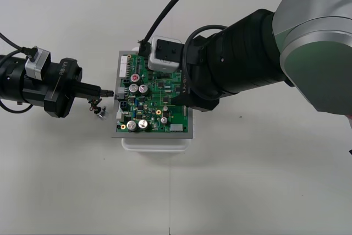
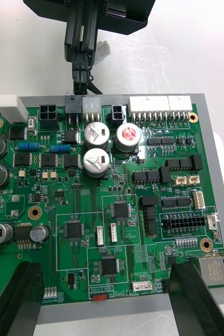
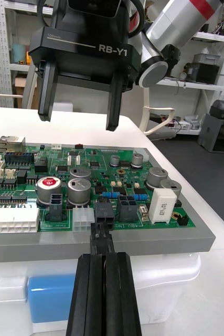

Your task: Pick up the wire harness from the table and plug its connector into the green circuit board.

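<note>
The left tool [image 1: 109, 92] lies level, pointing right, its black fingers [image 3: 91, 283] pressed together on the small black plug [image 3: 102, 212] of the wire harness [image 1: 97, 107], which the left wrist view puts at the connector row on the green circuit board's [image 1: 159, 103] left edge, seating unclear. The front view adds thin wires [image 1: 96, 104] drooping below to a translucent white plastic connector at the plain light bench [image 1: 66, 180]. The right tool [image 3: 79, 119] hangs spread above the board.

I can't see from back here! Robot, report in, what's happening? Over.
Left gripper shut on harness plug at green board's edge connector. Right gripper open above board. Connector end beside board.
</note>
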